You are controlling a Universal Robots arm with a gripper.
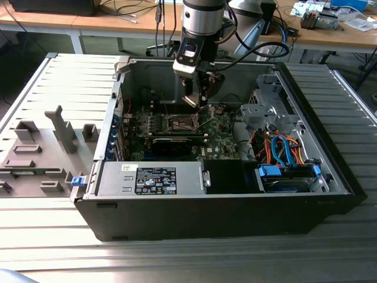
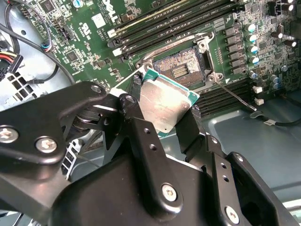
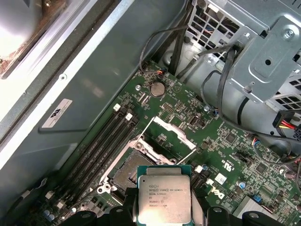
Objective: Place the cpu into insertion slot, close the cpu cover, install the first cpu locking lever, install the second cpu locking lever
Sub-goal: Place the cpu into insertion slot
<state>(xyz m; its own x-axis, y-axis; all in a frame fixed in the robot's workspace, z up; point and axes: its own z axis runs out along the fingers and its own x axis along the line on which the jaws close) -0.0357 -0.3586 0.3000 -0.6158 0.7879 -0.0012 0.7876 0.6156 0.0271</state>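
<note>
1. The small flat square cpu with a silvery-grey metal top [image 2: 162,96] is being gripped by two opposite edges between the black fingers [image 2: 190,127] of the end effector [image 2: 165,101], which is clamped firmly onto it.
2. In both wrist views the cpu [image 3: 163,200] is being held in the air near the small square insertion slot with a dark centre and silvery rim [image 3: 129,169], not seated in it; the slot's centre is being left uncovered.
3. Beyond the slot, the thin silvery-metal cpu cover with a square window [image 3: 165,125] is being shown tilted up, open.
4. A thin silvery metal lever [image 2: 235,96] is being shown angled away from one corner of the slot [image 2: 181,70].
5. The green circuit board [image 3: 225,141] is being carried inside a large black and grey open computer case [image 1: 235,194].
6. In the exterior view the end effector [image 1: 197,97] is being hung above the board, and the case is being supported by a grey slatted metal bench [image 1: 177,259].
</note>
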